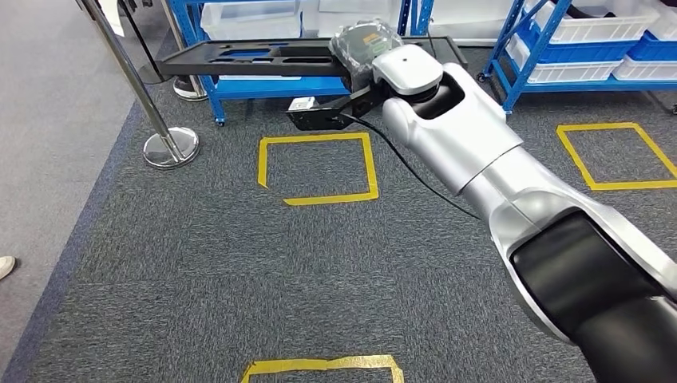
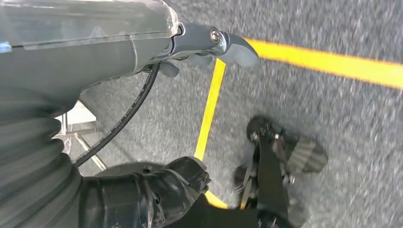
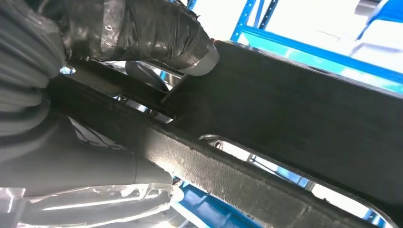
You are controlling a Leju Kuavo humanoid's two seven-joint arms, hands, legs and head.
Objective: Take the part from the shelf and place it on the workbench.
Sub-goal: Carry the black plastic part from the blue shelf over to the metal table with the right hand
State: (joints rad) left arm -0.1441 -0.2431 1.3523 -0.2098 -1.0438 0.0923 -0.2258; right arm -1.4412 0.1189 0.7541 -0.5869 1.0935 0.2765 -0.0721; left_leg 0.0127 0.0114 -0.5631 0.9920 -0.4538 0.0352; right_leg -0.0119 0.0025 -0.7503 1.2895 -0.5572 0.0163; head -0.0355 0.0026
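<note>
At top centre my right hand gripped the black part; I judged keeping it level best. Left hand hung, its fingers' state unclear.

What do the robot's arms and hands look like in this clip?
The right arm has glossy silver shells, a black band near the elbow, a white rounded wrist cap and a thin black cable along it. The right hand looks dark and tape-wrapped behind a grey ribbed cover. The left hand is grey, with a visible screw and a black cable.
</note>
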